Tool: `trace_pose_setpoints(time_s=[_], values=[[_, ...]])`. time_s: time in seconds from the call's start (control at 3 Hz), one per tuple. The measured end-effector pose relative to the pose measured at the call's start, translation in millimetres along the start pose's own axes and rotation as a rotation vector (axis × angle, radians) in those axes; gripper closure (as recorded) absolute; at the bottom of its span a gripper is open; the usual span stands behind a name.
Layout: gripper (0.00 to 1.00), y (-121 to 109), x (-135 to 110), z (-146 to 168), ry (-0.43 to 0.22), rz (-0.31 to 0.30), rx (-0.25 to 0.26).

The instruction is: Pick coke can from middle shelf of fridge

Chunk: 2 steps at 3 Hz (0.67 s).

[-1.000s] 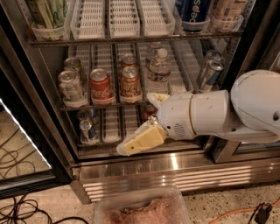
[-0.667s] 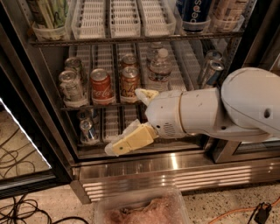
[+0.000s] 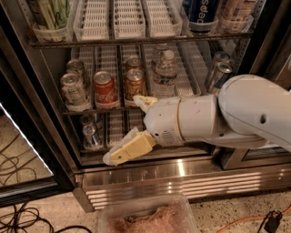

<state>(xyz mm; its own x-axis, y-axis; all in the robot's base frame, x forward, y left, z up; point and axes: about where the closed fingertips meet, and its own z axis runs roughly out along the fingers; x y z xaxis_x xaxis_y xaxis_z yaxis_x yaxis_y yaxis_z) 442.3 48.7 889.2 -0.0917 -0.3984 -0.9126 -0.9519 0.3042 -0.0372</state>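
The red coke can (image 3: 105,89) stands upright at the front of the middle shelf (image 3: 186,79), between a silver can (image 3: 74,88) and an orange-brown can (image 3: 134,82). The fridge (image 3: 182,179) stands with its door open. My gripper (image 3: 121,129) is open and empty. It sits in front of the shelf edge, below and to the right of the coke can. Its upper finger (image 3: 142,101) is at shelf height beside the orange-brown can. Its lower finger (image 3: 129,150) hangs in front of the bottom shelf. My white arm covers the shelf's right front.
A clear water bottle (image 3: 166,73) and silver cans (image 3: 218,73) stand to the right on the middle shelf. A blue Pepsi can (image 3: 203,13) is on the shelf above. A can (image 3: 91,134) stands on the bottom shelf. A plastic bin (image 3: 145,218) and cables (image 3: 18,218) lie on the floor.
My arm and gripper have moved left along the shelf front, closer to the coke can. The fingers stay open. The cans have not moved.
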Motion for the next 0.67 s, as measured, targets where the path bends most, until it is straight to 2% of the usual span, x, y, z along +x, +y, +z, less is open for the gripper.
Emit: trace_pose_setpoints(time_s=[0.33, 0.67], values=[[0.00, 8.8, 12.2, 32.2, -0.038, 0.010, -0.029], [0.00, 11.3, 26.3, 60.1, -0.074, 0.034, 0.007]])
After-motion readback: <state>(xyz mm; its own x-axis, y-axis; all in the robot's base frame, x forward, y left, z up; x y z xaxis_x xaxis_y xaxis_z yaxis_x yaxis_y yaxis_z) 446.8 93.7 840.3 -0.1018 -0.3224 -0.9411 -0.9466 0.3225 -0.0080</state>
